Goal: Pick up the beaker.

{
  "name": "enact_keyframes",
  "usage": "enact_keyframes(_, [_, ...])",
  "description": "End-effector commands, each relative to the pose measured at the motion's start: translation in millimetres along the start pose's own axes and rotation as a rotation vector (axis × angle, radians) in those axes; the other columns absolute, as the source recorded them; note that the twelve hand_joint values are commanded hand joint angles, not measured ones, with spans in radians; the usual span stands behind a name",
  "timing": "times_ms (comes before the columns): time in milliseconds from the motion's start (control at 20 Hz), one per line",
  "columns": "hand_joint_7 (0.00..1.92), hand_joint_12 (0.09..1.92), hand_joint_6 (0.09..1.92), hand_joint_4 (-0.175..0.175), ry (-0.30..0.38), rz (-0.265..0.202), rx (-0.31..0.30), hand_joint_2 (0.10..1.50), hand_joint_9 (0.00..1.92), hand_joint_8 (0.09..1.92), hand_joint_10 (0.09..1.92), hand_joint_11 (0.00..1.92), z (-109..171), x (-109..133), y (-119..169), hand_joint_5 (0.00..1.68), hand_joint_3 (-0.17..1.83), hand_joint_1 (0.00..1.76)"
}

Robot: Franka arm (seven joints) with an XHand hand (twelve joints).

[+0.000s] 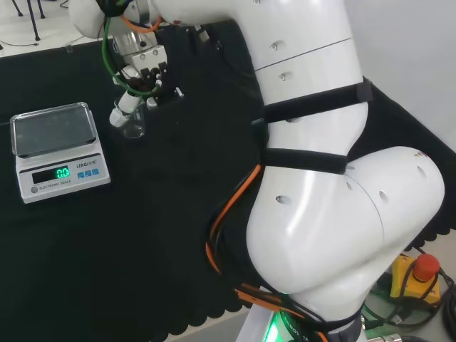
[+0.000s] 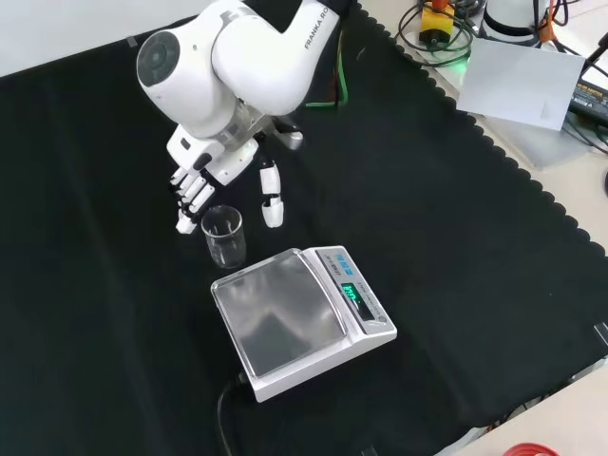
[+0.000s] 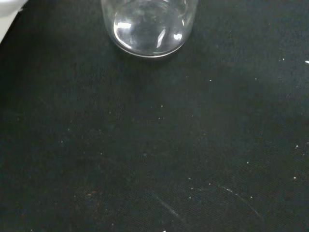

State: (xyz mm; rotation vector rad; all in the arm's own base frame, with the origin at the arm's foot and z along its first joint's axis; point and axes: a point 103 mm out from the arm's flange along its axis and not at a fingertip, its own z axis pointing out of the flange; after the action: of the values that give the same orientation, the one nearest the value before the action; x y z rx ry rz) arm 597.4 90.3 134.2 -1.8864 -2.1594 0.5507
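In the front view, going left to right, your hand (image 2: 204,180) comes first: its fingers (image 2: 190,201) and thumb (image 2: 272,204) are spread open and hold nothing. The clear beaker (image 2: 224,236) stands upright on the black cloth (image 2: 456,209) just below the gap between them, seemingly so they can close round it. The scale (image 2: 302,318) sits in front of the beaker, so you'd want to lift straight up.

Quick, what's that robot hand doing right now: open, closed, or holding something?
Hand: open, holding nothing; its fingers and thumb flank the beaker, which stands on the cloth.
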Motion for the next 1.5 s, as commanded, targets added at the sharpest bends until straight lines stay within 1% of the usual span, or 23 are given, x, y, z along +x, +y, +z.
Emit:
enact_keyframes(50, [0.12,1.53,0.09,0.067,-0.016,0.014,-0.010,0.65,0.19,0.71,0.89,0.00,10,8,5,0.05,0.07,0.60])
enact_keyframes(250, [0.15,1.56,0.09,0.064,-0.026,0.039,-0.009,0.67,0.23,0.72,0.89,0.00,20,10,14,0.09,0.08,0.64])
enact_keyframes(400, [0.25,1.59,0.09,0.065,-0.033,0.072,-0.008,0.68,0.31,0.76,0.86,0.03,28,9,24,0.15,0.09,0.69])
enact_keyframes(500, [0.30,1.58,0.09,0.064,-0.035,0.083,-0.010,0.69,0.37,0.78,0.84,0.07,30,8,27,0.17,0.10,0.71])
enact_keyframes(550, [0.39,1.55,0.09,0.067,-0.029,0.110,-0.052,0.70,0.46,0.81,0.81,0.15,34,8,29,0.25,0.12,0.74])
enact_keyframes(650, [0.56,1.46,0.10,0.067,-0.008,0.134,-0.094,0.71,0.65,0.88,0.77,0.36,38,8,32,0.41,0.17,0.82])
enact_keyframes(700, [0.63,1.41,0.14,0.068,0.000,0.141,-0.109,0.70,0.74,0.91,0.73,0.45,38,8,33,0.47,0.20,0.85])
enact_keyframes(750, [0.71,1.35,0.28,0.070,0.003,0.150,-0.132,0.69,0.84,0.94,0.69,0.57,39,8,35,0.54,0.27,0.88])
enact_keyframes(850, [0.89,1.23,0.66,0.072,0.005,0.166,-0.166,0.64,1.05,1.01,0.64,0.81,40,9,37,0.65,0.43,0.95])
enact_keyframes(900, [0.97,1.17,0.79,0.064,0.007,0.172,-0.182,0.62,1.13,1.03,0.62,0.92,40,11,39,0.69,0.50,0.99])
enact_keyframes(950, [1.03,1.09,0.86,0.046,0.008,0.180,-0.200,0.61,1.21,1.04,0.60,1.04,40,11,40,0.74,0.55,1.03])
enact_keyframes(1000, [1.09,0.99,0.90,0.016,0.009,0.186,-0.222,0.60,1.29,1.04,0.58,1.17,40,12,41,0.80,0.59,1.09])
enact_keyframes(1050, [1.14,0.91,0.92,-0.009,0.010,0.189,-0.233,0.60,1.35,1.03,0.55,1.27,40,12,41,0.84,0.61,1.12])
enact_keyframes(1150, [1.20,0.80,0.83,-0.014,0.018,0.193,-0.248,0.74,1.42,1.02,0.52,1.39,39,10,40,1.05,0.49,1.14])
enact_keyframes(1250, [1.23,0.74,0.74,-0.034,0.023,0.195,-0.260,0.81,1.46,1.00,0.49,1.45,36,9,39,1.16,0.39,1.15])
enact_keyframes(1350, [1.25,0.72,0.70,-0.042,0.024,0.196,-0.268,0.83,1.47,1.00,0.48,1.47,34,9,39,1.19,0.36,1.16])
enact_keyframes(1500, [1.26,0.71,0.69,-0.045,0.027,0.197,-0.274,0.83,1.48,1.00,0.48,1.47,31,8,37,1.20,0.36,1.16])
